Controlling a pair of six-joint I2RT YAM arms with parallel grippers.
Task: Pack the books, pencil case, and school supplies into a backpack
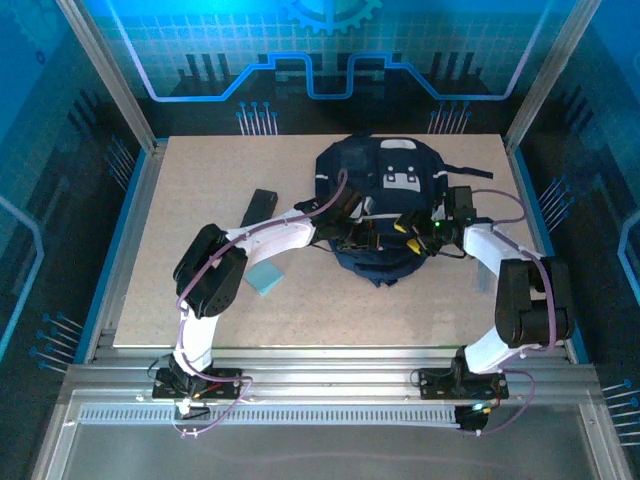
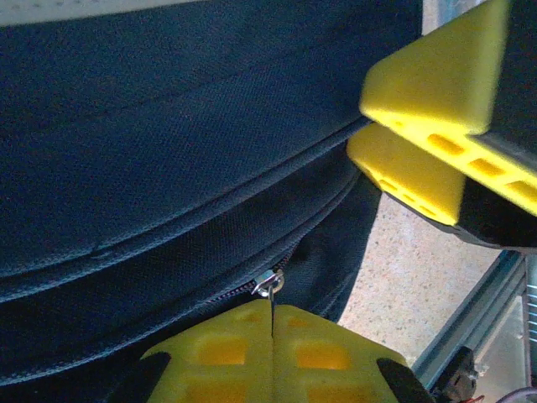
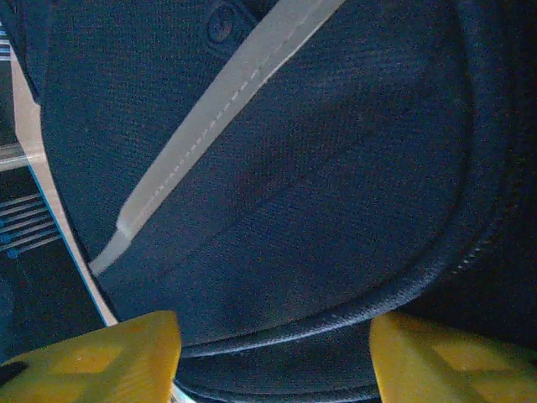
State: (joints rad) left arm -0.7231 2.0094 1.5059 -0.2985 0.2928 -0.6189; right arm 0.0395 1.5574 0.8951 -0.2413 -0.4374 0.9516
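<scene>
The navy backpack (image 1: 385, 195) with white stripes lies at the middle back of the table. My left gripper (image 1: 352, 232) is at its near edge, shut on the small metal zipper pull (image 2: 270, 284) between the yellow pads (image 2: 222, 348). My right gripper (image 1: 415, 226) is close by on the right. It stands open, its fingers (image 3: 109, 357) wide apart on either side of a piped seam of the backpack (image 3: 277, 193). The black pencil case (image 1: 260, 208) lies left of the backpack. The light-blue square of school supplies (image 1: 266, 277) lies near the left arm. The books are hidden.
The right gripper's yellow fingers (image 2: 436, 109) hang just above and to the right of the left gripper, over the navy backpack. A metal frame rail (image 1: 330, 355) runs along the near table edge. Blue wall panels (image 1: 60, 200) enclose the sides.
</scene>
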